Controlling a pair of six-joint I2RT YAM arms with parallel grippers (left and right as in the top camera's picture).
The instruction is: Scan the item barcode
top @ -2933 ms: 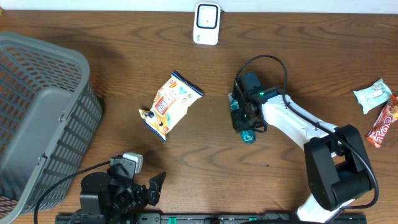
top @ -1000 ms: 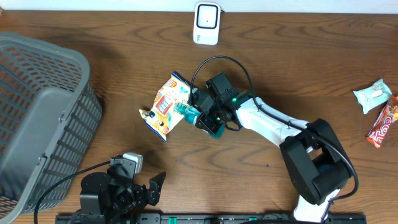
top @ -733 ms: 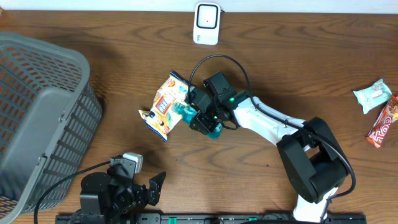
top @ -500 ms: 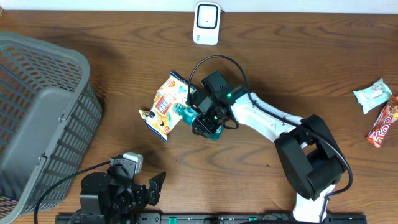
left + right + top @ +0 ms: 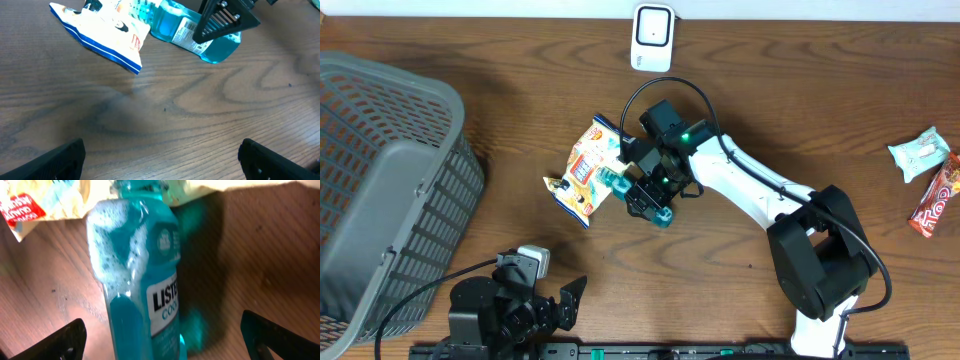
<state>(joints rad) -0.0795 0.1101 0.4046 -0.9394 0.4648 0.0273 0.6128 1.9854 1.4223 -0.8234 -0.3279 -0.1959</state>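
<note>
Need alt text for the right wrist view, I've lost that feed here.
A blue mouthwash bottle with foam inside lies on the wooden table, centred between the wide-open fingers of the right pincer, which do not touch it. Its cap end meets a yellow snack bag at the top edge.
</note>
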